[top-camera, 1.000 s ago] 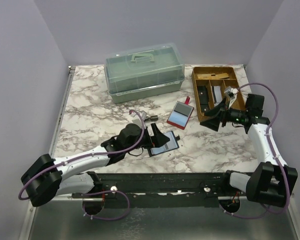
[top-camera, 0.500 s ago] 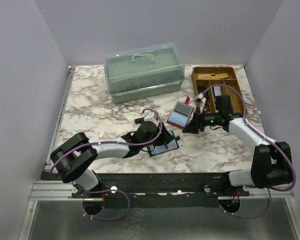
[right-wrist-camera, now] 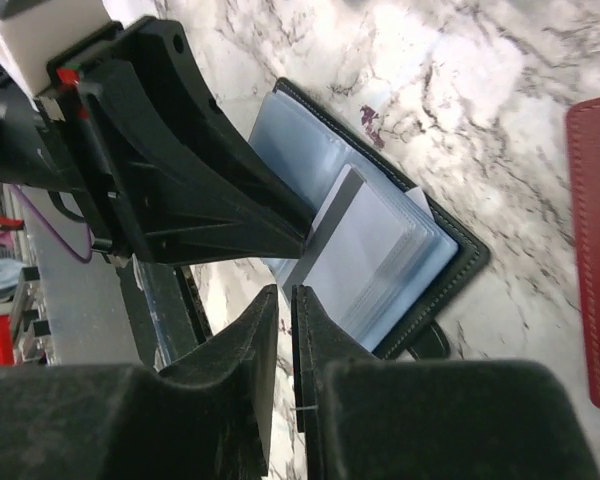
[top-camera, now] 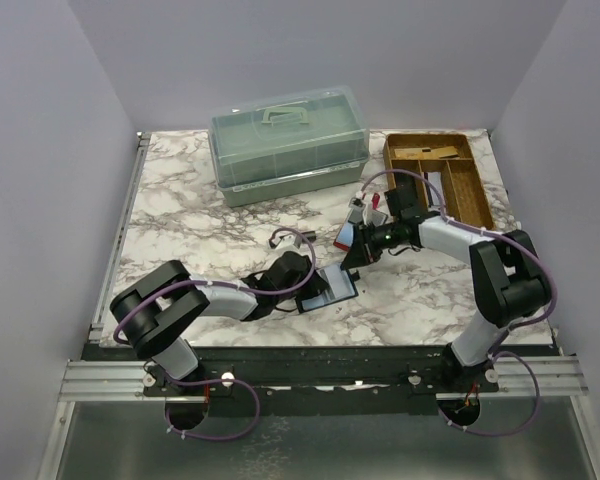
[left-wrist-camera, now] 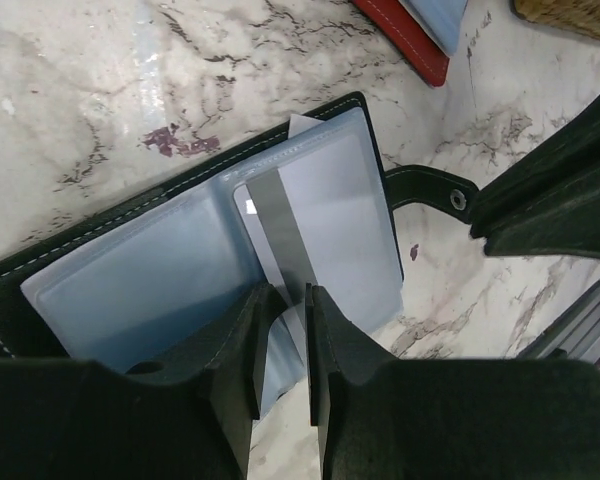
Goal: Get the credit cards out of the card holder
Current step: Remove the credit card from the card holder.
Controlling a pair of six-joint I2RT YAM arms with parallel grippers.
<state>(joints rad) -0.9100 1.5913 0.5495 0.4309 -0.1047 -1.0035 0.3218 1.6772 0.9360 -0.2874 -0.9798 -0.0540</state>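
The black card holder lies open on the marble, its clear sleeves fanned out. One pale credit card with a grey stripe lies in one of the sleeves. My left gripper sits low at the holder's near edge. Its jaws are a narrow gap apart, astride the card's striped end, and no firm pinch shows. In the right wrist view the card meets the left finger. My right gripper hovers beside the holder, a thin slit apart, holding nothing.
A red wallet lies just behind the holder, partly under my right gripper. The holder's snap strap points right. A green lidded box stands at the back, a wooden tray at the back right.
My right gripper swung left from the tray to above the red wallet and holder. The left gripper pushed onto the card's end. Both sets of jaws narrowed from wide open.
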